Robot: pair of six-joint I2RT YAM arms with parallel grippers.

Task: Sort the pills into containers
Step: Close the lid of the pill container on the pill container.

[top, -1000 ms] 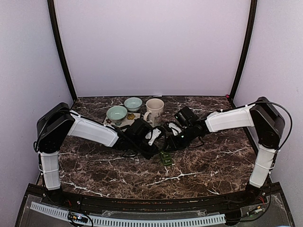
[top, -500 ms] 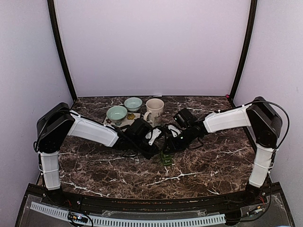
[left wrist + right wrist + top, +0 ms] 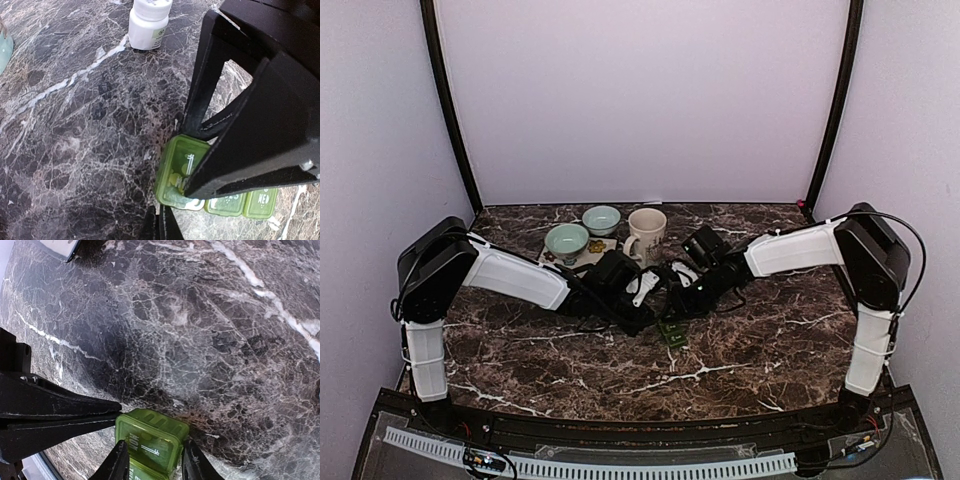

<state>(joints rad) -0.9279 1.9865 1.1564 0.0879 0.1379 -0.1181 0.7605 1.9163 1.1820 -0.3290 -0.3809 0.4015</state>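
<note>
lid-opening step on the pill organiser (image 3: 152,437), as i read it.
near me, my right fingers (image 3: 116,465) pinch the end of the green organiser, which lies flat mid-tabletop (image 3: 200,315); my left fingers (image 3: 50,400), pressed together, touch its lid edge. next, i judge, a small upward pry while the right holds firm. both forearms reach low and inward. beyond stand the pill bottle (image 3: 148,22) and cups (image 3: 566,240).

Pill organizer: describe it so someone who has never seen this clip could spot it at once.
On the dark marble table, look to the middle, where the left end effector and right end effector meet. The pill organizer lies flat there, a row of lidded compartments. It alone is translucent bright green; the bowls and mug behind are pale.
</note>
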